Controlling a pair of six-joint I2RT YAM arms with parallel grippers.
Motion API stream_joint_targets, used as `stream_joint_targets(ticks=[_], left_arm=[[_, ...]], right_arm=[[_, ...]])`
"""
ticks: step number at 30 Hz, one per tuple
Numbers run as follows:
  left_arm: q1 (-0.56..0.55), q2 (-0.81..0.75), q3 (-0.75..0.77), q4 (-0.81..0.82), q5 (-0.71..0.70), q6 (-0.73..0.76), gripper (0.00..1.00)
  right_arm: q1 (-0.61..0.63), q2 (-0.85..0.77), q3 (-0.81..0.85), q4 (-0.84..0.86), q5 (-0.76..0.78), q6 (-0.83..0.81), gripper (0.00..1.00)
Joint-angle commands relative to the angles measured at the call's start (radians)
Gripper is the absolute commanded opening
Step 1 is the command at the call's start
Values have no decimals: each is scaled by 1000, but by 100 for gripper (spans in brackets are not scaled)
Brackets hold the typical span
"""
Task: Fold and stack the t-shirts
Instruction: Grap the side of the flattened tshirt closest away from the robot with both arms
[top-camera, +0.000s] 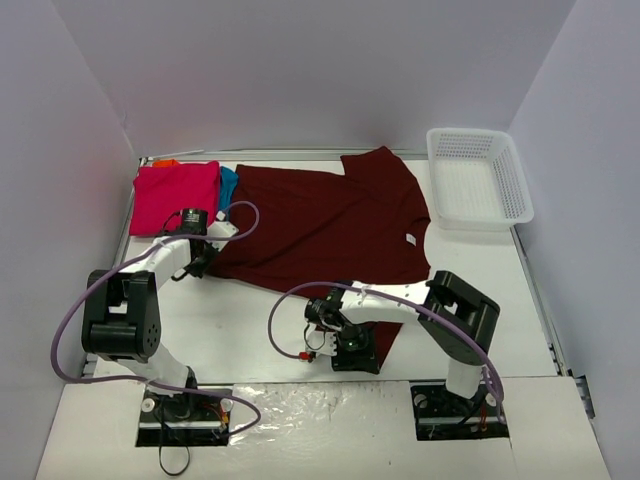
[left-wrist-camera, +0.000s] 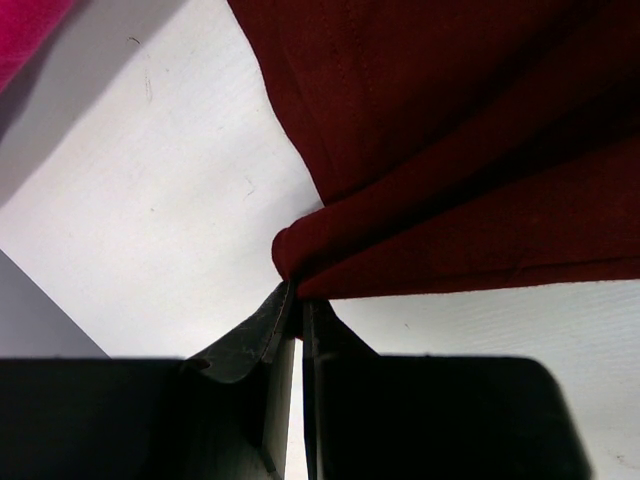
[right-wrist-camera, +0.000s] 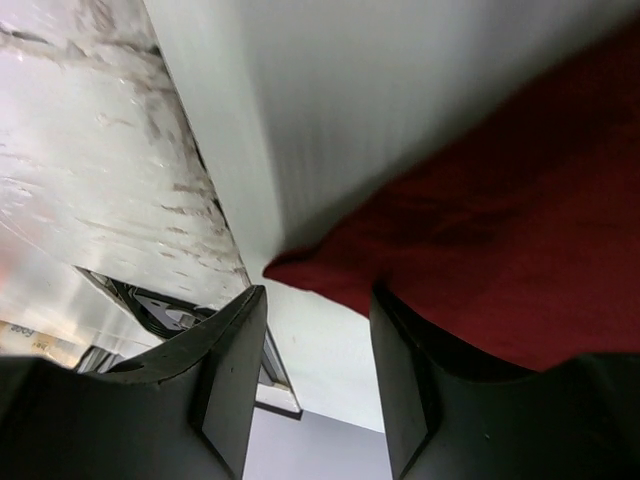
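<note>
A large dark maroon t-shirt (top-camera: 330, 225) lies spread across the middle of the table, its white neck label toward the right. My left gripper (top-camera: 203, 266) is at the shirt's lower left corner and is shut on a fold of that maroon edge (left-wrist-camera: 300, 262). My right gripper (top-camera: 352, 358) is low near the front, beside a maroon part (top-camera: 390, 335) that reaches toward the near edge. In the right wrist view my right gripper (right-wrist-camera: 318, 300) stands open, and a maroon corner (right-wrist-camera: 470, 260) lies ahead of the jaws and runs beneath the right finger. A folded pink t-shirt (top-camera: 176, 196) lies at the back left, with teal (top-camera: 229, 183) and orange (top-camera: 165, 162) edges showing beside it.
A white mesh basket (top-camera: 478, 178) stands at the back right corner. Walls close in the table on three sides. A foil-covered strip (top-camera: 320, 410) runs along the near edge between the arm bases. A purple cable (top-camera: 70, 330) loops beside the left arm.
</note>
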Motion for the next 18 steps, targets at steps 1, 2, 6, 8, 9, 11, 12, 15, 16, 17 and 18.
stream_joint_targets(ticks=[1,2,6,8,9,11,12,15,16,17,18], left_arm=[[11,-27,-1,-11,1,-4,2],[11,-29,-1,-11,3,-4,2],[11,-29,-2,-9,10,-3,2],[10,-27,-4,-9,10,-3,2],[11,-26,-4,-9,10,-3,2],[11,-25,-6,-8,12,-3,2],[11,-25,-6,-8,12,-3,2],[11,-24,-6,-9,12,-1,2],[10,-25,-4,-11,12,-1,2],[10,-27,-4,-9,12,-1,2],[10,-27,-4,-9,12,0,2]], right_arm=[[25,29,1,-33,-7,8,43],[27,35,1,-29,-8,8,43],[32,64,18,-18,-21,14,44],[42,81,32,-19,-31,18,45],[47,86,32,-18,-24,26,45],[59,91,34,-12,-16,32,46],[59,94,34,-9,-10,37,46],[62,104,32,-7,-11,40,49],[64,112,34,-9,-15,46,50],[70,114,35,-7,-18,48,51],[75,117,38,-4,-15,54,51]])
